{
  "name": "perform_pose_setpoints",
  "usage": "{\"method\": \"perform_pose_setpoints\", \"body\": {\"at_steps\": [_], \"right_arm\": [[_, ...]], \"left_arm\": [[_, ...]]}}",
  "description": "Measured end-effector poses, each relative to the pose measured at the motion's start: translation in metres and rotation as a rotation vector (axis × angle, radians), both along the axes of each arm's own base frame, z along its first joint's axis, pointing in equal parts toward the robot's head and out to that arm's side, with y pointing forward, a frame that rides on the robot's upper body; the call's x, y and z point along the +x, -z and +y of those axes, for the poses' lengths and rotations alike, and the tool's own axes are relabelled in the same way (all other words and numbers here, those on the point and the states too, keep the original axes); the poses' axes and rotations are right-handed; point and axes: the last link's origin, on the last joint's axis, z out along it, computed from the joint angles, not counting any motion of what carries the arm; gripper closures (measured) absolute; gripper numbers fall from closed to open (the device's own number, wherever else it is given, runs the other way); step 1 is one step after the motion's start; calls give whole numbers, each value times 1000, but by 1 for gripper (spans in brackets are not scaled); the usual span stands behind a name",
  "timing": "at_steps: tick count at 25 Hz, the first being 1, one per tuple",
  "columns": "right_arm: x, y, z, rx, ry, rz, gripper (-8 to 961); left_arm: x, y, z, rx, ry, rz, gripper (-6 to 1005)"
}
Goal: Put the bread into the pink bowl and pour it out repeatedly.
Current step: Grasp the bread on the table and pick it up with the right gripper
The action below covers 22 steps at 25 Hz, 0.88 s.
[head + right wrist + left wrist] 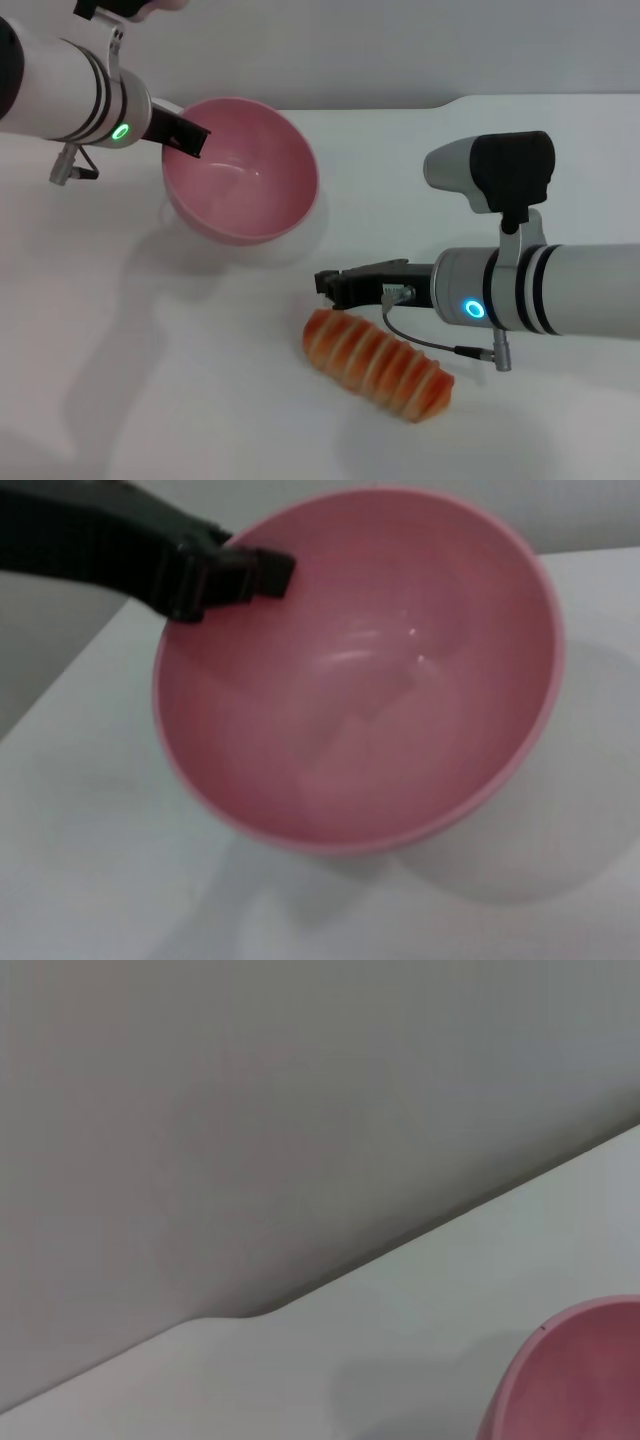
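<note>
The bread [378, 366] lies flat on the white table [150, 380], outside and near the pink bowl [243, 170], toward the robot. The right gripper [330, 284] extends level just above the loaf's far side, holding nothing; whether its fingers are apart or together cannot be determined. The left gripper [190, 138] reaches in from the left and is clamped on the bowl's rim. The bowl is tilted, its opening facing the bread, and contains nothing.
</note>
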Motion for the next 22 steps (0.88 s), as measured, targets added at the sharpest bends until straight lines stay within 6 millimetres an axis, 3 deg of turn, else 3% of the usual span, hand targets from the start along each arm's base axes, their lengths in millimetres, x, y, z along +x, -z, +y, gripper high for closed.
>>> {"method": "perform_pose_setpoints", "body": {"at_steps": [5,10,22], "right_arm": [[0,4,-3,-7,-9,-6,939],[3,3,-4,-2,-5,-6,747],[6,12,-10,-50,53,41,508]], "left_arm": [[-2,1,-1,-9,4,10,945],[-3,0,0,-15,1,19,945],[1,3,3,-40,-3,43,944]]}}
